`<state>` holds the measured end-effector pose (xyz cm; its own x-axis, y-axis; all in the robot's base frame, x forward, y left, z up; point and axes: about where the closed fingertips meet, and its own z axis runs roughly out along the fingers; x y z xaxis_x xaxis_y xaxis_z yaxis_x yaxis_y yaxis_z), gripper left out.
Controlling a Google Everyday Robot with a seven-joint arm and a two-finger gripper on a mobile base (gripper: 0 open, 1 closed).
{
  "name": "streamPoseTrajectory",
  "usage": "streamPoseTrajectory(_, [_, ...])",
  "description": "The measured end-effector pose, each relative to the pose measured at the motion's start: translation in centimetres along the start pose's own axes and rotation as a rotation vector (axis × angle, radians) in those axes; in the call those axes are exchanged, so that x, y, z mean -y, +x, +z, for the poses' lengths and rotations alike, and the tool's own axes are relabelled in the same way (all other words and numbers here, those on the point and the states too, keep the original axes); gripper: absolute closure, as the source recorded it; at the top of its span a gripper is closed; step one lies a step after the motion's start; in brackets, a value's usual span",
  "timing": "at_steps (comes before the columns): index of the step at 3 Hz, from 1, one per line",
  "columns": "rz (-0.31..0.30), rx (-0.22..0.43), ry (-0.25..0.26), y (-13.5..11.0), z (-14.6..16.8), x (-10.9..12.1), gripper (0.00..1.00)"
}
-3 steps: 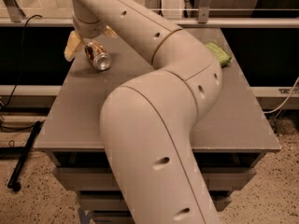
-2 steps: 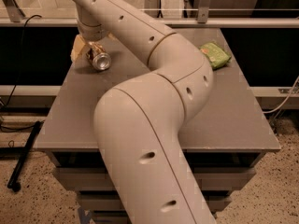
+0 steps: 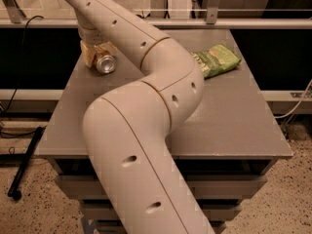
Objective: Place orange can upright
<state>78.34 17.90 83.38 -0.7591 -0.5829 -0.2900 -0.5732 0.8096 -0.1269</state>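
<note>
The orange can (image 3: 105, 64) is at the table's far left corner, tipped so that its silver end faces the camera. My gripper (image 3: 99, 57) hangs from the arm over that corner. Its pale yellow fingers (image 3: 88, 55) sit on either side of the can and are still closing. The can's body is mostly hidden behind its end and the fingers. The can rests on the grey table (image 3: 234, 116).
A green snack bag (image 3: 216, 60) lies at the table's far right. My large white arm (image 3: 146, 130) crosses the middle of the view and hides much of the tabletop. A rail and dark gap run behind the table's far edge.
The arm's elbow has swung left and lower, uncovering more of the green bag. The gripper and can have stayed at about the same far left spot.
</note>
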Motion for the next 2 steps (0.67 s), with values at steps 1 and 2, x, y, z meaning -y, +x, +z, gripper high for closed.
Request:
streamPoseTrajectory(1, [0.01, 0.034, 0.01, -0.7, -1.2, 0.6, 0.65])
streamPoseTrajectory(2, [-0.003, 0.127, 0.002, -1.5, -4.5, 1.6, 0.88])
